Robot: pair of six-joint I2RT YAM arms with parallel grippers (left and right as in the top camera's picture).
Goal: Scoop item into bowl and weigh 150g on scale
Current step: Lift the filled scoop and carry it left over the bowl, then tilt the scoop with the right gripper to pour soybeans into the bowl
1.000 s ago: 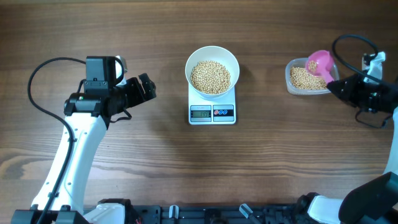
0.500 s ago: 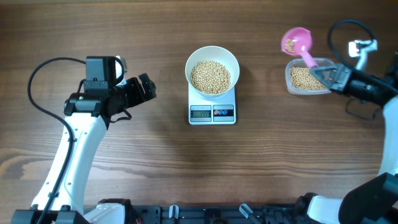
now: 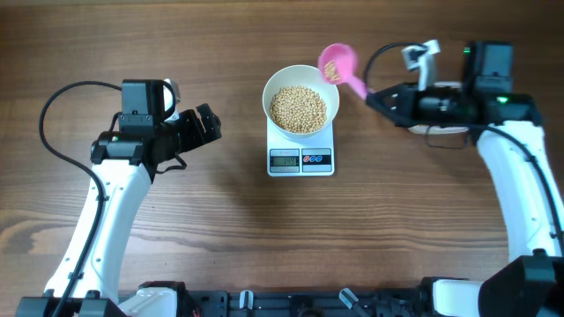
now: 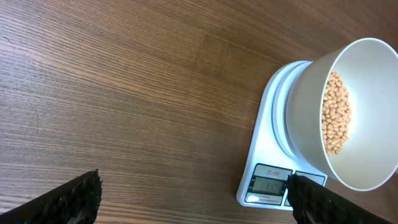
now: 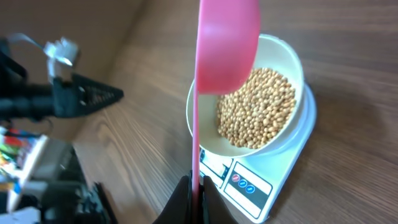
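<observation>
Grip, right side: right claw (image 3: 374, 96) pressed together on the thin handle of the pink scoop (image 3: 337, 62); in the right wrist view the handle rises straight out from between the dark fingers (image 5: 177, 205).
Scoop: cup end points toward 10 o'clock from the right claw in the overhead view. It holds a few beans and overlaps the bowl's rim at 1 o'clock. In the right wrist view the cup (image 5: 227, 50) shows its outer side, above the bowl.
Bowl: white bowl (image 3: 267, 91), round and deep, upright on the scale, at 9 o'clock from the right claw.
Beans: pale tan beans (image 3: 298, 108) fill the lower part of the bowl and lie well below the rim. They are also seen in the left wrist view (image 4: 337, 112) and the right wrist view (image 5: 255, 115).
Scale: white scale (image 3: 300, 160) under the bowl, display and a dark button panel on its 6 o'clock edge, display lit. Digits are too small to read in any view.
Grip, left side: left claw (image 3: 208, 125) spread wide and holding nothing. It is at 9 o'clock from the scale, well apart, and points toward it. Both fingertips frame the bottom corners of the left wrist view.
Surface: brown wooden table (image 3: 220, 220) under everything.
</observation>
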